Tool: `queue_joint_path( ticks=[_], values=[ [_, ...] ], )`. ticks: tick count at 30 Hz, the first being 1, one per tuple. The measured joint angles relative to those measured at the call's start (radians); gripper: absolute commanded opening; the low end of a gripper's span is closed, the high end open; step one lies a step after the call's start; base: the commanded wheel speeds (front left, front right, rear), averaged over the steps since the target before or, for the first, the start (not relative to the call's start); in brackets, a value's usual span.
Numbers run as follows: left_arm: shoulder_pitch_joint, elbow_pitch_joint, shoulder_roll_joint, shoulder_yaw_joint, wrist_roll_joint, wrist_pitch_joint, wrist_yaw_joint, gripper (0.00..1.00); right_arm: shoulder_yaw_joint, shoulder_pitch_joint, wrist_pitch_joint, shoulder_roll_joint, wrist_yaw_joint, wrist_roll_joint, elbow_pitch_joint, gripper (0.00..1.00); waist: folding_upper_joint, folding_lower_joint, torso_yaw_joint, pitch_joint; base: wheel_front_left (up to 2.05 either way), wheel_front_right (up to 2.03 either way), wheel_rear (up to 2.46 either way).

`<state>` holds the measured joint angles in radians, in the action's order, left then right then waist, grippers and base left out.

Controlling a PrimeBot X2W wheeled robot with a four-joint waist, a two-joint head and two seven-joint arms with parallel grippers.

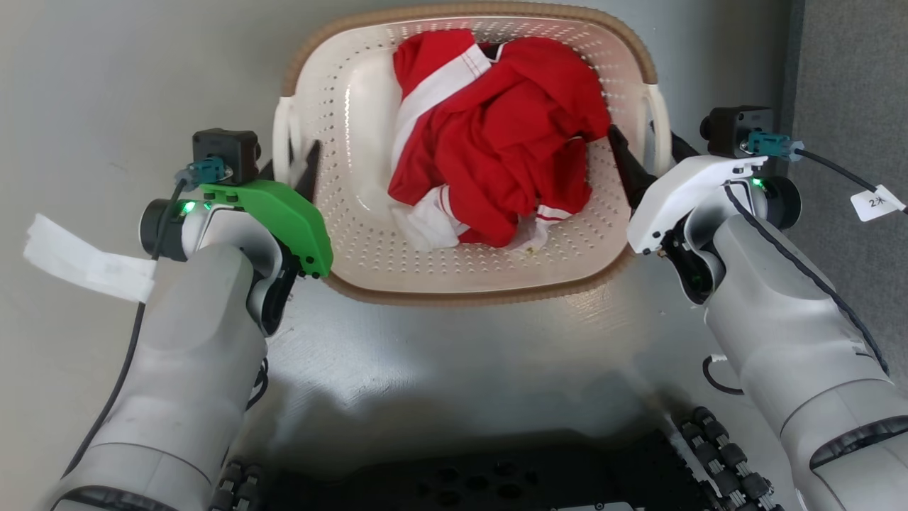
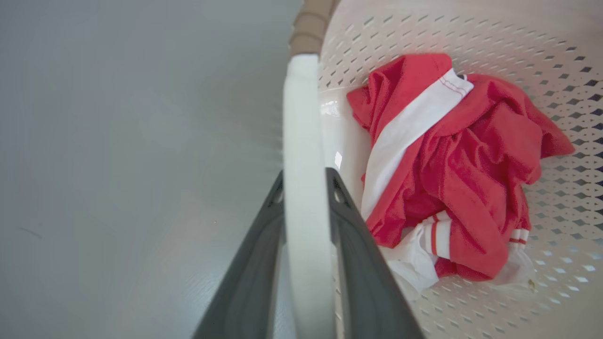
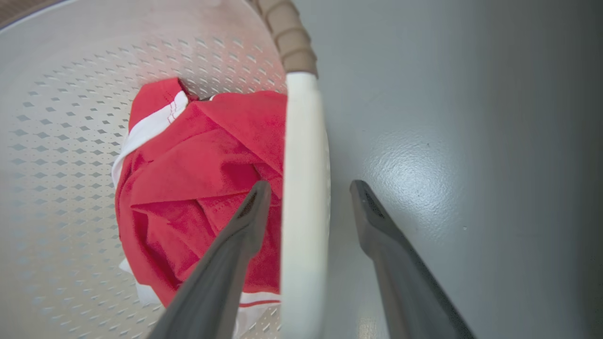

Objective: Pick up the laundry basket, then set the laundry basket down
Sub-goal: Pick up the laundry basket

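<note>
Pick-up step: clamps laundry basket [image 1: 355, 241] handle w/ left gripper [image 2: 305, 175]; straddles other w/ right gripper [image 3: 309, 185], not closed. Next, prob.: close right, lift level.

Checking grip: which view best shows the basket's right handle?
Right wrist view: the right handle runs close-up between the right gripper's spread fingers. Head view shows it small at the laundry basket's side; left wrist view shows the left handle.

We see a smooth, pale grey floor [image 1: 454, 341] with a soft sheen. A patch of glare [image 3: 405, 174] lies just outside the right pincer [image 1: 649, 142]. Farther out on that side runs a darker grey, rough-textured strip [image 1: 851, 71]. Outside the left pincer [image 1: 289, 160], a faint dark scuff [image 2: 28, 231] marks the floor.
</note>
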<state>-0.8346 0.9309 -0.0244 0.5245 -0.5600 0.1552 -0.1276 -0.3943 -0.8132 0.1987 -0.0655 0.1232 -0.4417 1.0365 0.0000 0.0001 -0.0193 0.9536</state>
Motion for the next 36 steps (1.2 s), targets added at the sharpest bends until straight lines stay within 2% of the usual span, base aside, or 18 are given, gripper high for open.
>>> queue_joint_path(
  ticks=[19,29,36],
  values=[
    [-0.005,0.069,-0.001,0.067,-0.088,0.029,0.002,0.0,-0.092,0.001,0.019,-0.002,-0.002,-0.108,0.007,0.0,0.0,0.0,0.003,-0.069,0.0,0.0,0.0],
    [0.015,0.112,-0.001,0.1,-0.133,0.027,0.002,0.0,-0.161,0.017,0.019,-0.006,-0.003,-0.172,0.007,0.0,0.0,0.0,-0.001,-0.169,0.0,0.0,0.0],
    [0.059,0.137,-0.001,0.133,-0.184,-0.023,0.002,0.0,-0.22,0.06,-0.044,-0.007,-0.004,-0.241,0.014,0.0,0.0,-0.0001,-0.009,-0.273,0.0,0.0,0.0]
  ],
)
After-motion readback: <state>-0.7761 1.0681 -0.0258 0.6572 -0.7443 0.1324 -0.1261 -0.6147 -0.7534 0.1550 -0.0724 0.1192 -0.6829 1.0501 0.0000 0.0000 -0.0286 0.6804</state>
